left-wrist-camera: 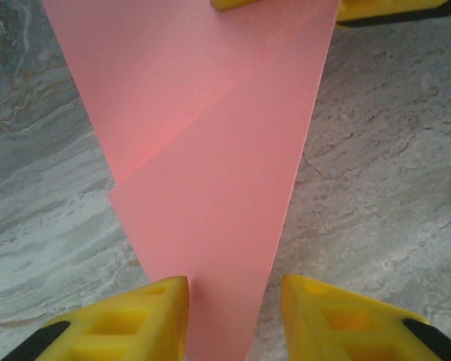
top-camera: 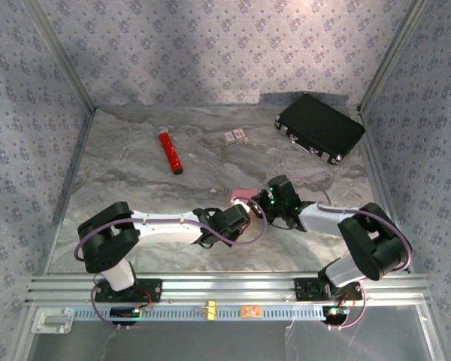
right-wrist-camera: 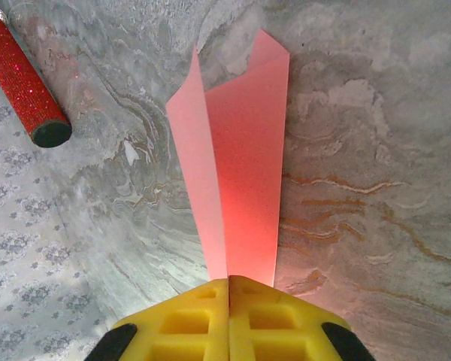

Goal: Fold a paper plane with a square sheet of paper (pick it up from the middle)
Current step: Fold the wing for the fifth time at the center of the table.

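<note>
- Near the middle of the counter (top-camera: 128, 188), seen from above, the paper plane (top-camera: 243, 195) shows as a small pink patch.
- My right end effector (right-wrist-camera: 228, 282) is pinched tight on the paper plane. Its yellow fingers (right-wrist-camera: 180, 323) meet with no gap, and the paper comes out from between them.
- From my right wrist the paper is plain pink-red, doubled along a lengthwise fold. Its two leaves stand up off the counter and spread apart towards the far end, where the top edge runs at a slant.
- My left end effector (left-wrist-camera: 233, 289) is partly open, with one yellow finger on either side of the plane's narrow end. The left finger sits just beside the paper's edge, though I cannot tell whether it touches. The right finger stands apart from the paper.
- From my left wrist the plane is a long taper, broad at the far end and narrowing to a point between my fingers. A diagonal crease crosses it, and a layer's edge steps in on the left side.
- A red cylinder (top-camera: 171, 153) lies on the far left of the counter, well apart from the plane.
- A black case (top-camera: 321, 126) sits at the far right, with a small card (top-camera: 235, 136) between it and the cylinder.
</note>
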`<state>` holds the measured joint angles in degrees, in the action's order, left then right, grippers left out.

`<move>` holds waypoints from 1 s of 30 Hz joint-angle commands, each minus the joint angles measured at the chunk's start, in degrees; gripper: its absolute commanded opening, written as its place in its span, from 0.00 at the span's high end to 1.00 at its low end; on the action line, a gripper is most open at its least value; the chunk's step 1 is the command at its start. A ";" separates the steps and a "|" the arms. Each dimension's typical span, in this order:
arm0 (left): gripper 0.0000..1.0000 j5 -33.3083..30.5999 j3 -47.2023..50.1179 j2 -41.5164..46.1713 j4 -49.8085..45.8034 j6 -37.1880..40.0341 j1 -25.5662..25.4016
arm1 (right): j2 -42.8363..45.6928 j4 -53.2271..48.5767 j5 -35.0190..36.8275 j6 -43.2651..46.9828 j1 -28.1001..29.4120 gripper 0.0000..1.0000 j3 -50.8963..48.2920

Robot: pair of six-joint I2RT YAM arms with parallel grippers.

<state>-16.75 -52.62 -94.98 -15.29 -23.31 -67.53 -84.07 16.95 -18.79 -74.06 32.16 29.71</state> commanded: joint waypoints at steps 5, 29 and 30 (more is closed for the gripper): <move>0.67 -1.12 -1.67 -0.11 -0.78 0.99 -0.73 | 1.15 0.00 0.75 -0.78 -0.24 0.93 -0.36; 0.75 -2.62 -2.22 -2.34 -1.26 0.63 -0.74 | 1.72 -0.25 0.51 -0.69 -0.46 0.93 -0.58; 0.76 -2.75 -2.14 -2.36 -1.30 0.57 -0.76 | 1.74 -0.25 0.50 -0.72 -0.47 0.93 -0.55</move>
<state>-17.89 -53.98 -96.99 -15.33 -22.96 -67.94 -83.48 16.97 -18.81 -74.17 31.97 29.71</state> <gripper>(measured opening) 0.244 0.072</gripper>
